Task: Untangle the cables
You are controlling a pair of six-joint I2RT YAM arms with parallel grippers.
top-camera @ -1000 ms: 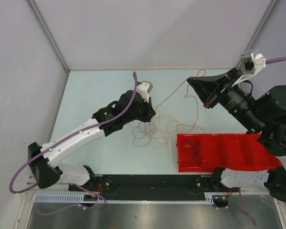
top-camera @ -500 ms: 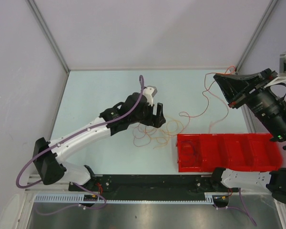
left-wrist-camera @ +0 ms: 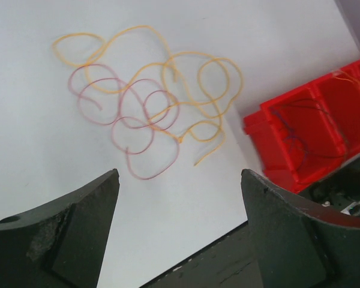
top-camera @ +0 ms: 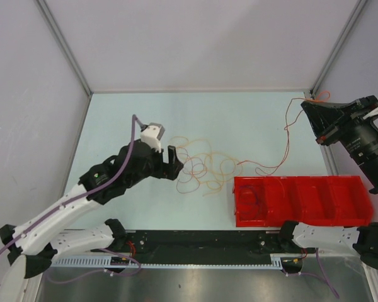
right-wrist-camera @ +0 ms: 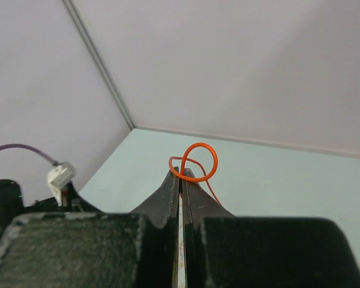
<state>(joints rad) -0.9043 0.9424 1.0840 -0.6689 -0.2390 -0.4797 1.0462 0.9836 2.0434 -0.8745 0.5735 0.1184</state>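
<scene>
- My left jaws stand wide apart with nothing in them, hanging just beside the tangle of yellow and purple cables (left-wrist-camera: 150, 108) on the desk (top-camera: 126, 126).
- My right jaws are pinched tight on an orange cable (right-wrist-camera: 216, 161), raised over the desk's far right corner.
- That cable trails down toward the tangle.
- A red bin (top-camera: 302, 201) sits at the near right.

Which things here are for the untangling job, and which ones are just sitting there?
For the job:
- orange cable, pinched in the shut right end effector
- tangled yellow and purple cables on the table
- open left end effector, near them
- red bin with compartments, at the table's near edge

Just sitting there:
- nothing
</scene>
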